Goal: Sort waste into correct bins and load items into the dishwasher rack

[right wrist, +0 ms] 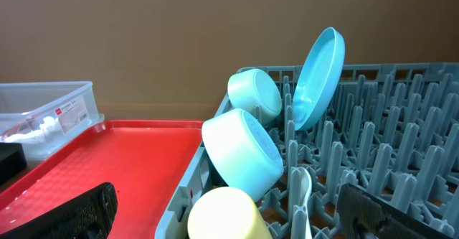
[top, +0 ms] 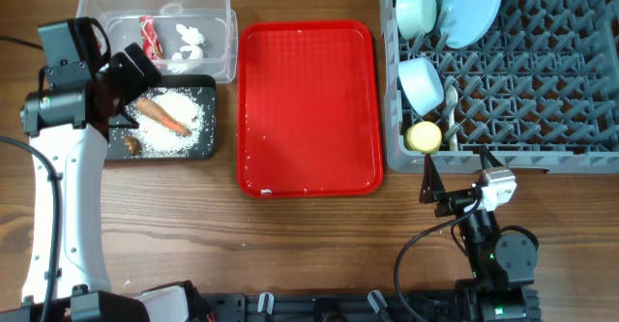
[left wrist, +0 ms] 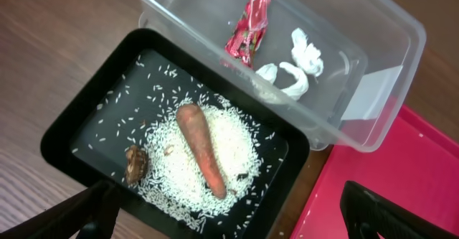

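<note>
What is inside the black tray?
White rice, a carrot lying on it, and a brown scrap beside the pile. Whatever lies beneath the rice and carrot is covered and cannot be seen.

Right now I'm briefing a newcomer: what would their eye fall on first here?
The big red tray mid-table stands out first. Left of it, an orange carrot lies on white rice in the black tray. Right, a light-blue plate stands on edge in the grey rack.

A robot lab staged as a kitchen: cabled left arm (top: 63, 216) and right arm (top: 498, 254) at a wood-grain bench (top: 309, 235) bearing a dishwasher rack (top: 551, 80), bare brown wall (right wrist: 179, 24) behind.
</note>
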`<act>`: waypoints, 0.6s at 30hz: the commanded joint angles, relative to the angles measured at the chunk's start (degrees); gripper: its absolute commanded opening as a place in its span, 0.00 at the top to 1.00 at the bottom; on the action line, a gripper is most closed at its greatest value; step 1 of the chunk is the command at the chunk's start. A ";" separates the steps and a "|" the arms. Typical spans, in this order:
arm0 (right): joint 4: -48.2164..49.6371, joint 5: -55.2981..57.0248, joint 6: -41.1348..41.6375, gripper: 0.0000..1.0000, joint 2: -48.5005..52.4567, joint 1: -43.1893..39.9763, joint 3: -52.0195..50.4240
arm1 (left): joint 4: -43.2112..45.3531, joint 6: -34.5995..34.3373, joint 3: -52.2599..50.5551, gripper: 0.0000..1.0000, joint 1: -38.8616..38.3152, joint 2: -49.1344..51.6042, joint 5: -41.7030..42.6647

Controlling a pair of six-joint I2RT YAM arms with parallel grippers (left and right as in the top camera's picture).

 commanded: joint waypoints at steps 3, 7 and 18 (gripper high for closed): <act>0.15 -0.94 -1.03 0.00 -0.76 0.28 -0.15 | 0.39 0.74 -0.61 0.00 -1.81 -8.44 -1.18; 0.15 -0.94 -1.05 0.00 -0.76 0.28 -0.15 | 16.13 8.90 -16.83 0.00 -3.78 -22.69 4.26; 0.15 -0.94 -1.01 0.00 -0.76 0.28 -0.15 | 46.66 11.02 -69.83 0.00 -7.28 -72.43 7.85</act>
